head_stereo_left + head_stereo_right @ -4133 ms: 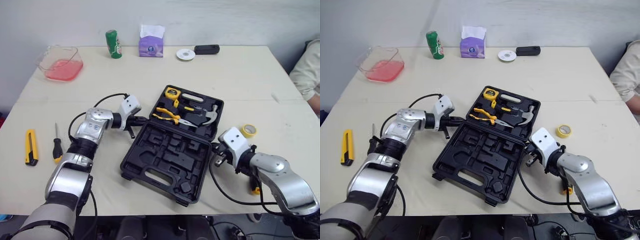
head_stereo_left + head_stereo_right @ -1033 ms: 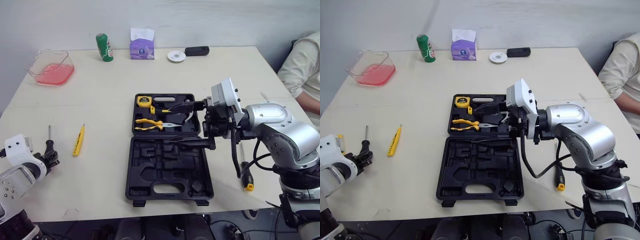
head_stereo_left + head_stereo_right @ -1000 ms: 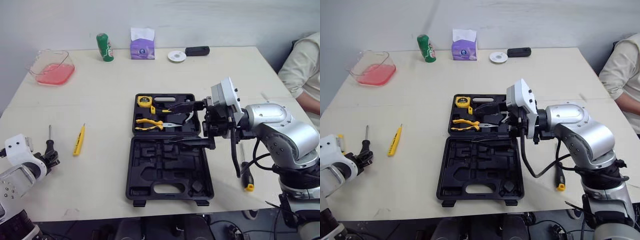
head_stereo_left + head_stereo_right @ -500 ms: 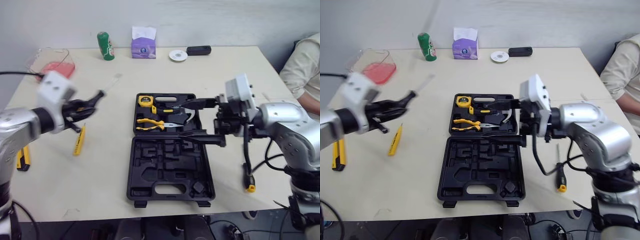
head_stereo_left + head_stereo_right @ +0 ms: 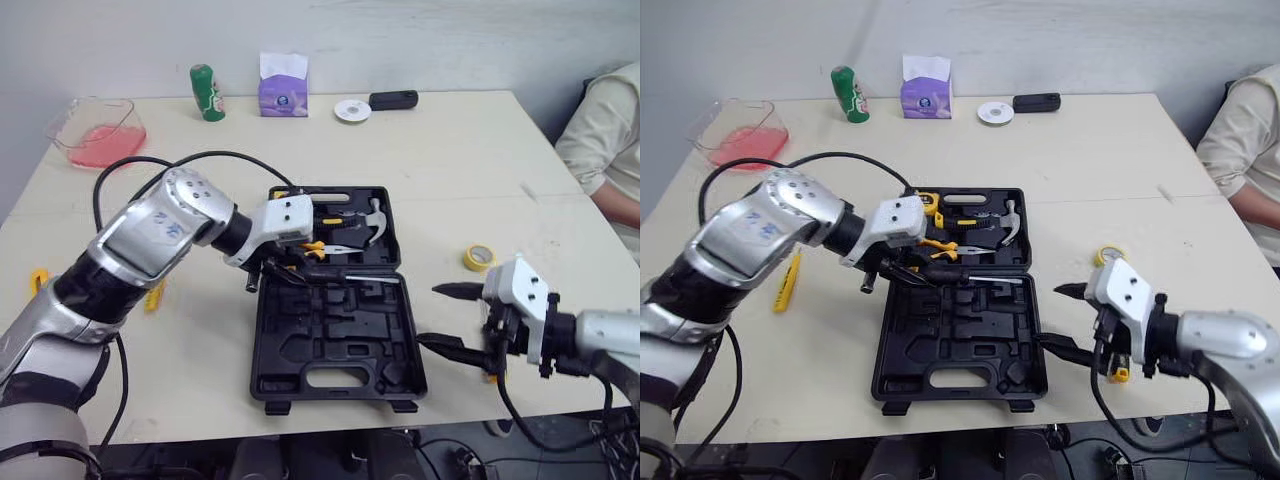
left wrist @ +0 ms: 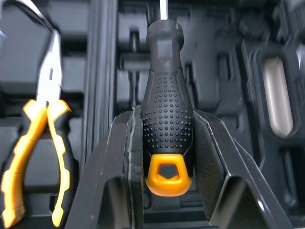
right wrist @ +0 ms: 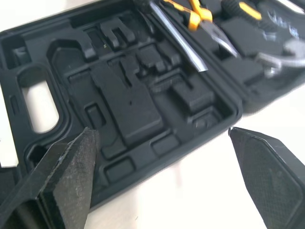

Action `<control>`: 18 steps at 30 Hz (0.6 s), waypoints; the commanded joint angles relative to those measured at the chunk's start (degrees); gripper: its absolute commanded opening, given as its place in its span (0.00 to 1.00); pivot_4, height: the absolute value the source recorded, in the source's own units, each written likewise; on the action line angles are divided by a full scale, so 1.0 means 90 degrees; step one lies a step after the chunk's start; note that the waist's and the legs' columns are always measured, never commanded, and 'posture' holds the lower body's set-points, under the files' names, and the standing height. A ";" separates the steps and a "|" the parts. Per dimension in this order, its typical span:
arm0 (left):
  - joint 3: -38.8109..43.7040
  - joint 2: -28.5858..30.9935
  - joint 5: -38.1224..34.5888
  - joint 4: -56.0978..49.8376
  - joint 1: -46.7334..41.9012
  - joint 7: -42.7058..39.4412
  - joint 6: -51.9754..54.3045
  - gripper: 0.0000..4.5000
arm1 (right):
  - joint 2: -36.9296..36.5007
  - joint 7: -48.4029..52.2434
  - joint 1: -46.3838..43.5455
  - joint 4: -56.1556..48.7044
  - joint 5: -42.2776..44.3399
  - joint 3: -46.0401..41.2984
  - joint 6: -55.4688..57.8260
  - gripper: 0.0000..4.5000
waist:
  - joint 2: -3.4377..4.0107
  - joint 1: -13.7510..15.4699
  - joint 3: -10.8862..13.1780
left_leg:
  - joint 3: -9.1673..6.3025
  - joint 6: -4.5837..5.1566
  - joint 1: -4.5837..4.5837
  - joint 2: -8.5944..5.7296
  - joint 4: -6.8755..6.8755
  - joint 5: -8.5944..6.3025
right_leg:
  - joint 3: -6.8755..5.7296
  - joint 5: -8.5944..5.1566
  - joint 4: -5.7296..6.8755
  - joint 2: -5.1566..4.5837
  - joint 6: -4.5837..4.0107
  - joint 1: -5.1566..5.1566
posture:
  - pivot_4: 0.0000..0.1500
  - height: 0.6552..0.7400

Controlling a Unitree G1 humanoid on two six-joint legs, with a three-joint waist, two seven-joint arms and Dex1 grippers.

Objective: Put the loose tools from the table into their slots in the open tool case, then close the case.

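The black tool case (image 5: 335, 345) lies open mid-table. Its far half holds a tape measure (image 5: 297, 205), yellow pliers (image 6: 35, 143) and a hammer (image 5: 368, 222); the near half's slots are bare. My left gripper (image 5: 285, 272) hovers over the case's hinge, shut on the black dotted handle of a screwdriver (image 6: 167, 114) with an orange end. Its steel shaft (image 5: 362, 281) points right across the case. My right gripper (image 5: 435, 315) stands wide open just off the case's right edge, near the front corner, with nothing between its fingers (image 7: 66, 176).
A yellow tape roll (image 5: 478, 258) lies right of the case, and a yellow tool end (image 5: 1120, 374) peeks from under my right arm. A yellow knife (image 5: 40, 280) lies far left. A green can (image 5: 204, 92), tissue box (image 5: 283, 85) and pink tub (image 5: 95, 135) stand at the back. A person's sleeve (image 5: 600, 140) is at right.
My left arm has swung in from the left with the screwdriver and now holds it over the case. My right arm has dropped from above the case to its front right.
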 commanded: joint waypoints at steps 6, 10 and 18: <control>-0.0387 -0.0556 0.1082 0.0853 -0.0384 -0.0319 -0.0311 0.22 | 0.0227 -0.0534 0.0320 -0.0605 -0.0038 -0.0223 -0.0208 1.00 | -0.0002 0.0043 0.0001 | -0.0018 0.0005 -0.0011 -0.0004 0.0001 0.0000 | -0.0004 -0.0001 -0.0005 -0.0001 0.0000 0.0000 | 1.00 0.82; -0.0405 -0.0702 0.1435 0.1134 -0.0339 -0.0382 -0.0398 0.22 | 0.0225 -0.0606 0.0433 -0.0616 -0.0065 -0.0257 -0.0268 1.00 | -0.0002 0.0094 0.0001 | -0.0022 0.0010 -0.0015 -0.0005 0.0007 0.0001 | -0.0007 -0.0001 -0.0004 -0.0002 0.0001 0.0000 | 1.00 0.82; -0.0286 -0.0822 0.1650 0.0980 -0.0106 -0.0456 -0.0336 0.22 | 0.0144 -0.0589 0.0344 -0.0499 -0.0088 -0.0156 -0.0341 1.00 | -0.0002 0.0102 0.0001 | -0.0026 0.0014 -0.0014 -0.0006 0.0008 0.0004 | -0.0006 -0.0001 0.0000 -0.0005 0.0002 0.0001 | 1.00 0.82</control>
